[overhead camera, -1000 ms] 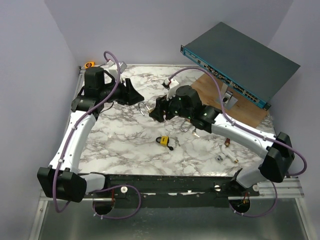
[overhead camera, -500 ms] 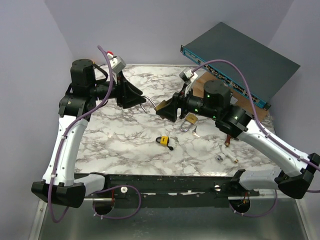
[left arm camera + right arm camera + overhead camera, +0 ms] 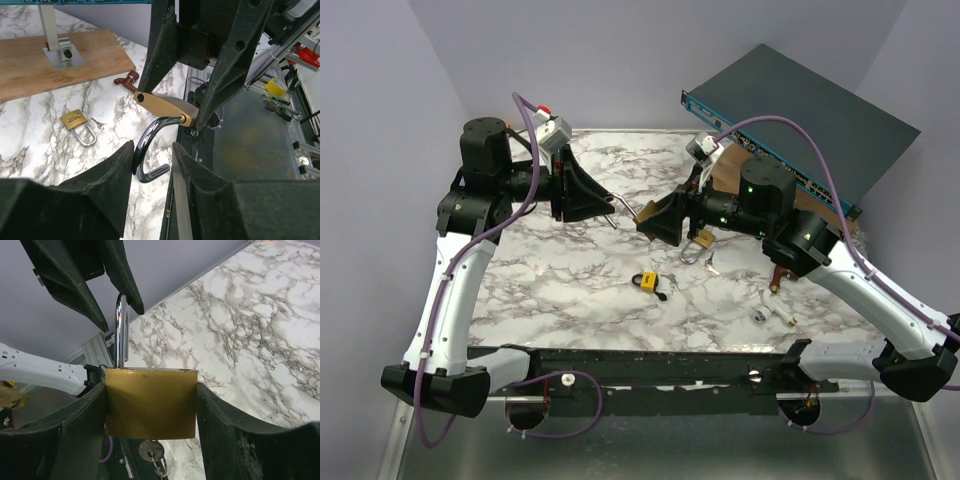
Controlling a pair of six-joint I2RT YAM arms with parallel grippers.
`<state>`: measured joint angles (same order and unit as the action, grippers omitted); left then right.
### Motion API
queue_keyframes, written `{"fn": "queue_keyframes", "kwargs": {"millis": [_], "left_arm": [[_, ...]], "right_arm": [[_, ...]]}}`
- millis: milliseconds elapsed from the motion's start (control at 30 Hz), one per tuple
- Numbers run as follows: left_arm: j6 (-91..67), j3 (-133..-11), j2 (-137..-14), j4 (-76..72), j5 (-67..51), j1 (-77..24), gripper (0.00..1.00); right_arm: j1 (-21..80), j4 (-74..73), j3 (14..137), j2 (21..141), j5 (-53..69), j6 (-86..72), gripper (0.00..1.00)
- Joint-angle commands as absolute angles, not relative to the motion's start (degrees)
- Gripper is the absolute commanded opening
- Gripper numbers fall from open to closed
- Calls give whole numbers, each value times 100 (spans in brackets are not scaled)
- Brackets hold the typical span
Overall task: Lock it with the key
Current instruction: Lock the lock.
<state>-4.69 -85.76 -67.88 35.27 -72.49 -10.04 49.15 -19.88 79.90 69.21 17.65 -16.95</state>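
Note:
A brass padlock point(image 3: 150, 402) hangs in mid-air with my right gripper point(image 3: 150, 390) shut on its body. A key point(image 3: 149, 450) sticks in its underside. The steel shackle point(image 3: 147, 145) is swung open and points toward my left gripper point(image 3: 152, 160). That shackle lies between the left jaws, against one pad, with a gap to the other. From above, the padlock point(image 3: 650, 211) is held over the middle of the marble table, the left gripper point(image 3: 610, 205) and right gripper point(image 3: 655, 218) facing each other.
A second brass padlock point(image 3: 703, 238) and a small key point(image 3: 712, 266) lie under the right arm. A small black and yellow padlock point(image 3: 648, 282) sits nearer the front. A wooden board point(image 3: 750, 180) with a metal lock bracket point(image 3: 780, 195) and a blue-fronted rack unit point(image 3: 800, 120) fill the back right.
Both arms have risen from the table. The right one lifted the brass padlock. The left jaws came around the shackle and have narrowed.

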Motion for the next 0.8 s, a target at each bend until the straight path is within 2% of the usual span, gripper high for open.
{"fn": "queue_keyframes", "kwargs": {"millis": [0, 67, 233, 333, 367, 433, 567, 667, 767], "left_arm": [[-373, -8643, -6758, 3543, -7423, -1179, 34], [-347, -8649, -6774, 3581, -7384, -1238, 33], [-370, -8626, -6761, 3541, -7398, -1275, 21], [-641, -8553, -6699, 3283, -7411, -1297, 0], [-767, -8515, -6653, 3163, -7292, -1308, 0], [-978, -8393, -6547, 2937, -7215, -1356, 0], [-1604, -8047, -6120, 2211, -6946, -1449, 0], [-2356, -7690, -5775, 1370, -6703, -1530, 0], [-2517, -7797, -5597, 1409, -6223, -1700, 0]], "right_arm": [[4925, -1600, 8380, 6812, 2034, -1756, 23], [4922, -1600, 8400, 6820, 2061, -1770, 23], [4922, -1615, 8395, 6796, 2065, -1775, 23], [4922, -1628, 8371, 6790, 2083, -1742, 24], [4922, -1626, 8351, 6793, 2077, -1733, 25], [4922, -1618, 8303, 6773, 2058, -1710, 32], [4924, -1461, 8105, 6636, 1907, -1618, 65], [4922, -1260, 7845, 6516, 1661, -1464, 78], [4922, -990, 7595, 6391, 1540, -1292, 84]]}}
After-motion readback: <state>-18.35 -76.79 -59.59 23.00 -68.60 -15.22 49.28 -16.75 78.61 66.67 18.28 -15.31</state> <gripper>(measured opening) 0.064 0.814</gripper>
